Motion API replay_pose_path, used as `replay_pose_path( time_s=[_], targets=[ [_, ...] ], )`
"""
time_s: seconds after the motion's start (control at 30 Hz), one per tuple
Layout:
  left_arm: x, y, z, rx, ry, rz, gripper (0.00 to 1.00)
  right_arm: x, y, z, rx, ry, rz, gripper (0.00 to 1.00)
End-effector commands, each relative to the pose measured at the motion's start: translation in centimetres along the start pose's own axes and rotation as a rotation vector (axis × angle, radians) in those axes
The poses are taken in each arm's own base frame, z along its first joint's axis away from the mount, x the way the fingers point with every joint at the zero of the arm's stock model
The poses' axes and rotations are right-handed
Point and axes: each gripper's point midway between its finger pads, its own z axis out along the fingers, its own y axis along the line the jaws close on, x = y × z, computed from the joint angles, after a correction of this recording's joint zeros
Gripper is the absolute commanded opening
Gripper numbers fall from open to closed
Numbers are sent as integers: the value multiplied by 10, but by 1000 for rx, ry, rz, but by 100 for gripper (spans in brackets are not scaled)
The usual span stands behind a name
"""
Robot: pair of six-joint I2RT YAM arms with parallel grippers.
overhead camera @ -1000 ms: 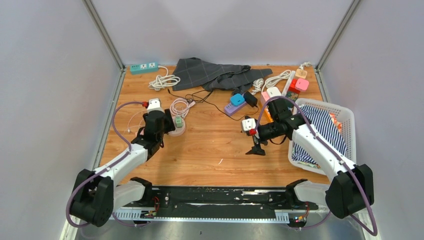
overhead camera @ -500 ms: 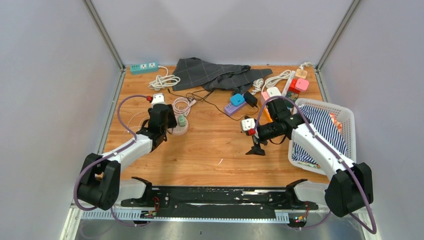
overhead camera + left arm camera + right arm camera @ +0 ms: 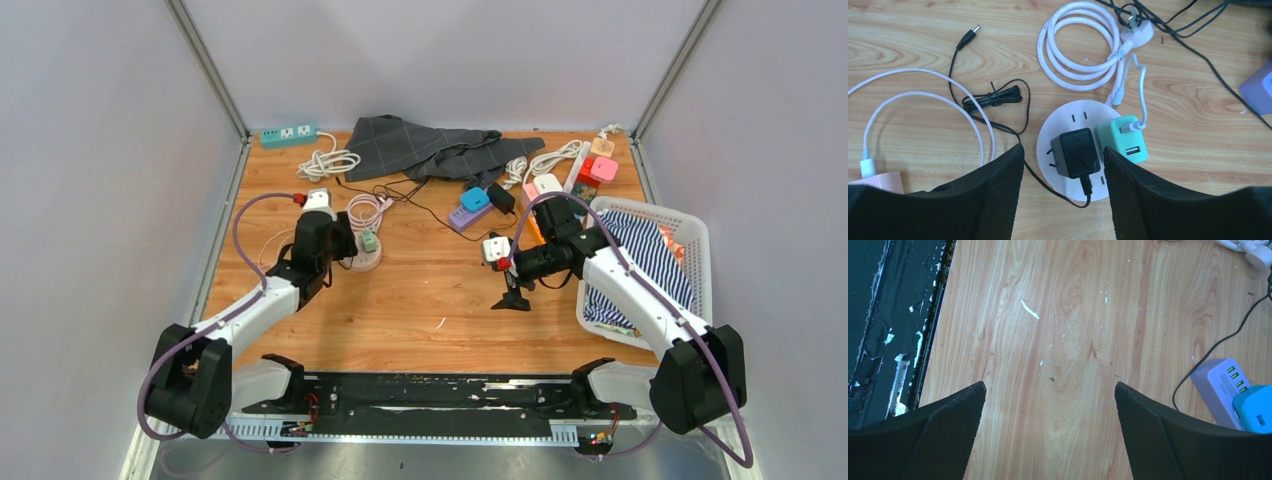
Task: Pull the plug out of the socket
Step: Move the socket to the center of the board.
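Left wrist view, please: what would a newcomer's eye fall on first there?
A round white socket sits between the open fingers of the left end effector, with a black adapter and a mint-green charger on it. Beyond it, a coiled white cable lies on the wooden table.

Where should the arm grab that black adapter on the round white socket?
Probably the black adapter's boxy body, across its two flat sides, coming from straight above with the left end effector. Its prongs show on the left and the mint charger crowds the right, so it's tight.
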Motion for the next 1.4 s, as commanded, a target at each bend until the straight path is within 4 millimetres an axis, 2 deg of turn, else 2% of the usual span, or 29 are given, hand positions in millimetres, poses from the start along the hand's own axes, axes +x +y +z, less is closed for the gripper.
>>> replay_pose_path(
  time_s=[0.0,0.13,0.3,0.57,0.67,0.87,1.0,1.07,1.27,1.37],
  targets=[
    [-5,-4,-9,32,-28,10,64,5,8,5,-28,9,2,100],
    [3,-4,-1,22,8,7,64,5,7,4,-27,9,4,100],
    [22,-7,16,12,91,5,62,5,7,4,-27,10,2,100],
    [28,-6,20,2,112,5,47,6,8,5,-31,12,4,100],
    [30,-8,22,9,122,9,47,6,8,5,-32,11,6,100],
    [30,-10,25,13,131,16,55,6,8,5,-32,11,6,100],
    [31,-11,26,17,137,19,52,6,8,5,-33,10,5,100],
    [32,-12,26,24,140,22,44,6,8,5,-32,11,4,100],
    [36,-18,23,70,159,31,9,7,9,5,-32,14,3,100],
    [41,-21,19,96,171,28,2,8,9,5,-33,17,5,100]
  ],
)
